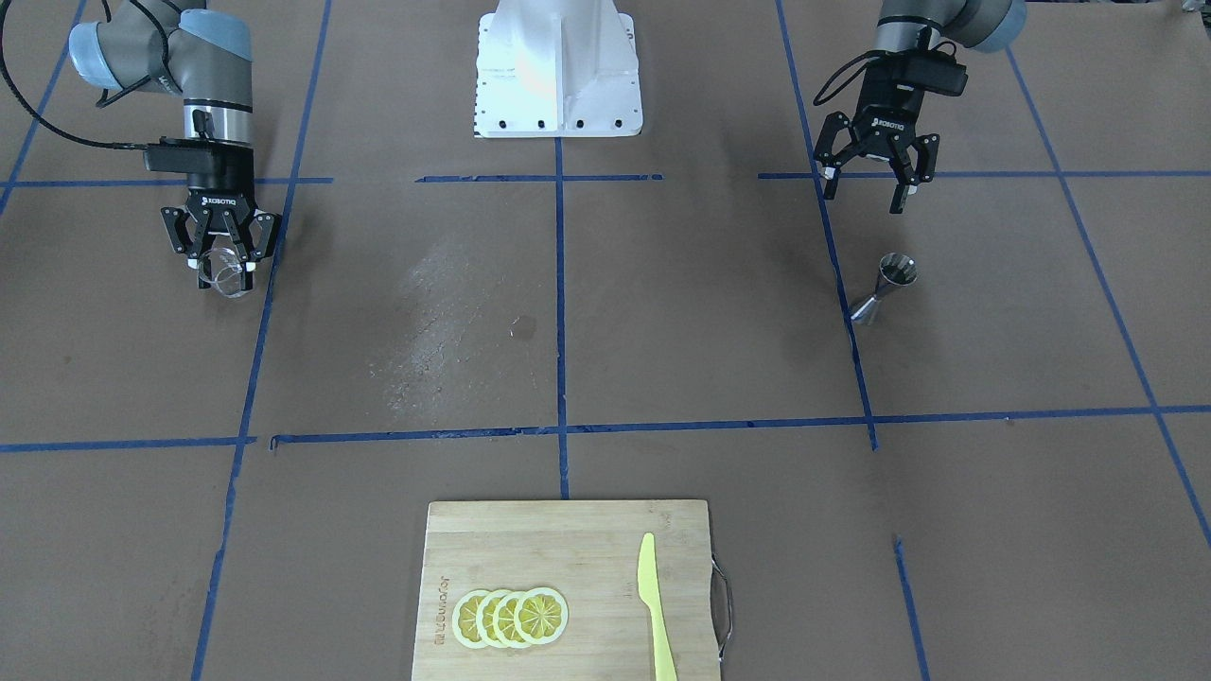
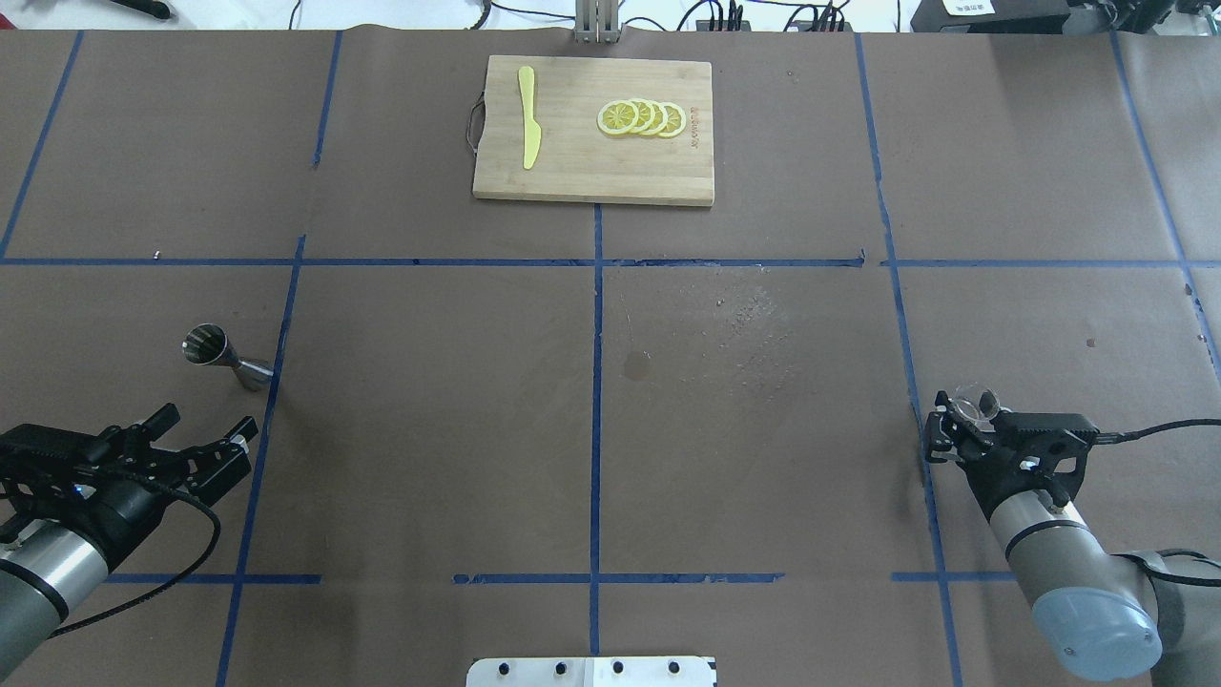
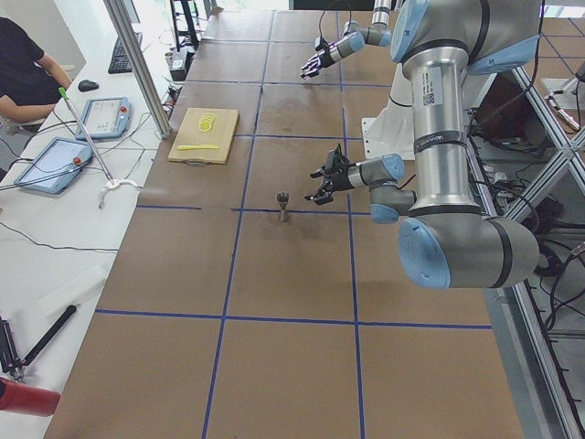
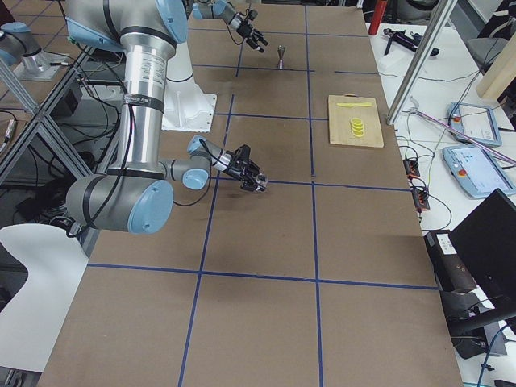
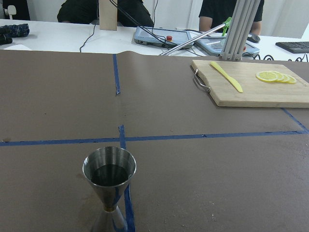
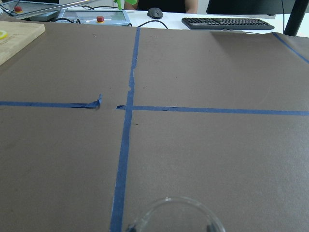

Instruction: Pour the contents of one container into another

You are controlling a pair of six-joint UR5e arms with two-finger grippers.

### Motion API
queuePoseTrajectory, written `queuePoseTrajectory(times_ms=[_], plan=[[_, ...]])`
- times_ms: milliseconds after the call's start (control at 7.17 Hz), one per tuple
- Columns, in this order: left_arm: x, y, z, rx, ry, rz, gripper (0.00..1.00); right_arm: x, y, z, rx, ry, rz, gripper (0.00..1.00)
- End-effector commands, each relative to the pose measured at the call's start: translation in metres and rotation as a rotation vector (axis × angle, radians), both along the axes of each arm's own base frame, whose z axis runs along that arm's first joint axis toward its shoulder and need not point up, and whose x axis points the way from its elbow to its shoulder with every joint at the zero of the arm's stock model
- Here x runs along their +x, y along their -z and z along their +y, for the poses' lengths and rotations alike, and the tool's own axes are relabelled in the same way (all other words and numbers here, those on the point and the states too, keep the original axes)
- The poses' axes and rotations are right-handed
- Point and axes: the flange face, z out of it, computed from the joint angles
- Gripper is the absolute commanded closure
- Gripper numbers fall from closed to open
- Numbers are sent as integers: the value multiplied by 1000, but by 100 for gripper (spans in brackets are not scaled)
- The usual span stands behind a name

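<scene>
— Where do we see the jigger [image 1: 885, 287]?
— Upright on the tabletop [image 1: 662, 312], right of centre in the front view, just below our left tool [image 1: 864, 194], which is spread wide.
— And our right tool [image 1: 226, 274]?
— Upper left there, opening around the glass [image 1: 228, 289].

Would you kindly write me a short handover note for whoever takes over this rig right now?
Left gripper: open and empty, hovering just short of the upright steel double-cone jigger, not touching it.
Right gripper: fingers opening around the small clear glass cup, far off to the robot's other side from the jigger.
Done: cup reached.
Left: grasp the cup and the jigger, bring the two containers together, pour. What the jigger holds cannot be told.
</scene>
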Motion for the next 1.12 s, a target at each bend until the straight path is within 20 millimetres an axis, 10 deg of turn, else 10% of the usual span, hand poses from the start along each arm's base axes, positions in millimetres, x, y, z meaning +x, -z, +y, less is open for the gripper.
queuePoseTrajectory(times_ms=[0, 976], plan=[[0, 1, 0, 0, 0, 1, 0, 0, 0, 0, 4, 1, 4, 0], [-1, 4, 0, 0, 0, 10, 0, 0, 5, 0, -3, 1, -18, 1]])
